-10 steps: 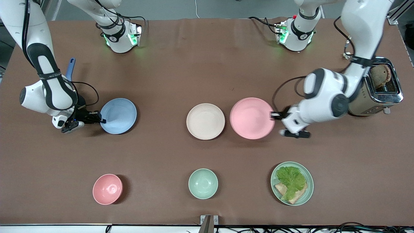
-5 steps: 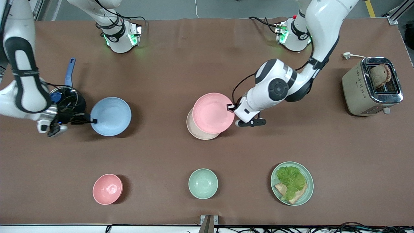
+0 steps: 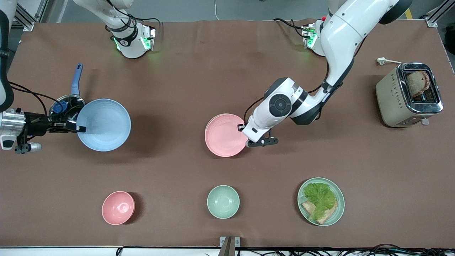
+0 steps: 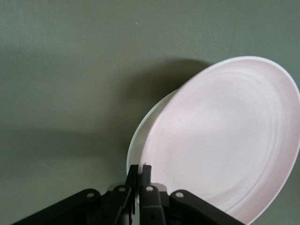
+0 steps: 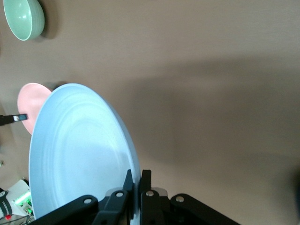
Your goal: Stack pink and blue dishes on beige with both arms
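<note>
The pale pink plate [image 3: 225, 135] lies over the cream-beige plate and covers it in the front view. My left gripper [image 3: 241, 127] is shut on the pink plate's rim at the side toward the left arm's end. In the left wrist view the pink plate [image 4: 225, 140] sits a little tilted, a sliver of the beige plate's rim [image 4: 139, 137] shows under it, and the gripper [image 4: 139, 171] pinches the pink rim. My right gripper [image 3: 80, 128] is shut on the rim of the light blue plate [image 3: 103, 124], held up over the table beside the pan; the right wrist view shows the blue plate [image 5: 79, 154] in the gripper [image 5: 139, 176].
A pan with a blue handle [image 3: 68, 102] sits under the right gripper's wrist. A toaster [image 3: 408, 94] stands at the left arm's end. Nearer the camera stand a deep pink bowl [image 3: 118, 207], a mint-green bowl [image 3: 223, 201] and a mint plate with lettuce and bread [image 3: 321, 201].
My left arm carried the pink plate toward the right arm's end until it covered the beige plate. My right arm raised the blue plate off the table and drew it toward its own end.
</note>
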You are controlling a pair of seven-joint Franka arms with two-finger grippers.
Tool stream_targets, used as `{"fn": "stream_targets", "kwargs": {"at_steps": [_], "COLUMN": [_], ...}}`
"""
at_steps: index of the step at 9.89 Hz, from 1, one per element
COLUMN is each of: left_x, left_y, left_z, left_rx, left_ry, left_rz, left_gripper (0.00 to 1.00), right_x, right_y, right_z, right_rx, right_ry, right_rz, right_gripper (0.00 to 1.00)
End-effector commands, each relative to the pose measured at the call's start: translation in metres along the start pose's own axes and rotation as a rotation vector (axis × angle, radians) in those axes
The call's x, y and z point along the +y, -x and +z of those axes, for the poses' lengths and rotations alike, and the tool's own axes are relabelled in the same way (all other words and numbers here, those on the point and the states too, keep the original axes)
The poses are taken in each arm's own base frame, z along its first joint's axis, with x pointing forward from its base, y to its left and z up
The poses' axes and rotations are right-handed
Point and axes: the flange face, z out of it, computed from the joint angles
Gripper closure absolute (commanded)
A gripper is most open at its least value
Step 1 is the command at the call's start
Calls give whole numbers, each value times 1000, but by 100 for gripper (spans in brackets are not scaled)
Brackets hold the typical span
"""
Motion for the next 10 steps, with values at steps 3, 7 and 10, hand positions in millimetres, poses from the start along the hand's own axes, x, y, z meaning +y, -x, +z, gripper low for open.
{"fn": "stream_targets", "kwargs": {"at_steps": [3,7,10], "left_x": [-11,-11,-61], "left_y": [3,-18,-69], "left_z": [25,-61,-213], "left_rx": [-18,66,134], "left_ry": [-37,-51,-161], "left_rz": [-31,-64,-17], "left_gripper": [88,0,0], "right_x": [-123,-210,-259], "right_y": [-8,21,60], "right_z": [58,156,240], "right_rx": [43,116,197], "right_ry": [48,45,36], "right_rz": [93,139,142], "right_gripper": [99,99,99]}}
